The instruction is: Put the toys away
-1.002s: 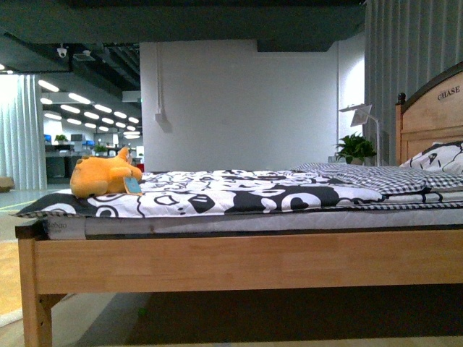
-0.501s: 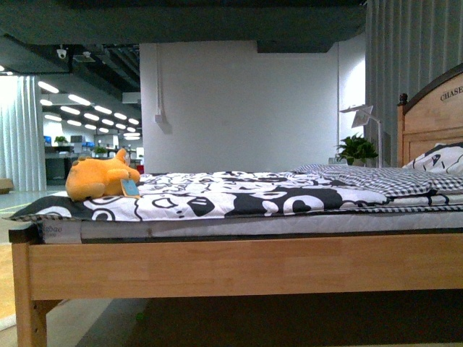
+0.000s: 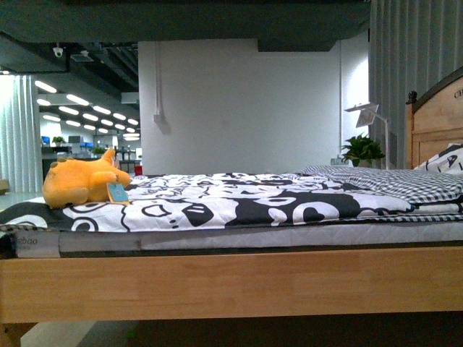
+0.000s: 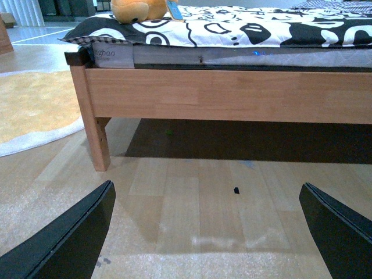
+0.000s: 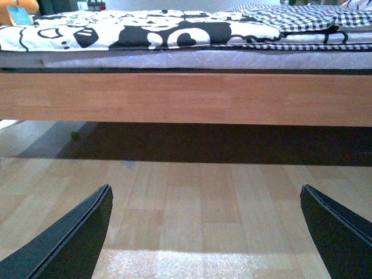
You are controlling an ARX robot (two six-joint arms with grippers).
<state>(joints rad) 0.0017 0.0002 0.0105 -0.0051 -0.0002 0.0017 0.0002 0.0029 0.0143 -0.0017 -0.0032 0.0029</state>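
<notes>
Orange plush toy (image 3: 79, 182) lies lengthwise on bed (image 3: 231, 285), left end, above your wide-open left gripper (image 4: 206, 189); right gripper (image 5: 204, 189), equally wide, sits farther.

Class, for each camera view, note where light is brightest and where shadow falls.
Front view: ceiling strip lights glow at left, behind the plush toy. Left wrist view: shadow under the bed frame, pale glare on the floor. Right wrist view: same shadow, bright floor band.

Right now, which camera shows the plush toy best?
Front view: the whole plush toy lies on the bed, with its tag visible. The left wrist view shows only its lower part, cropped by the picture edge. The right wrist view catches a corner sliver.
</notes>
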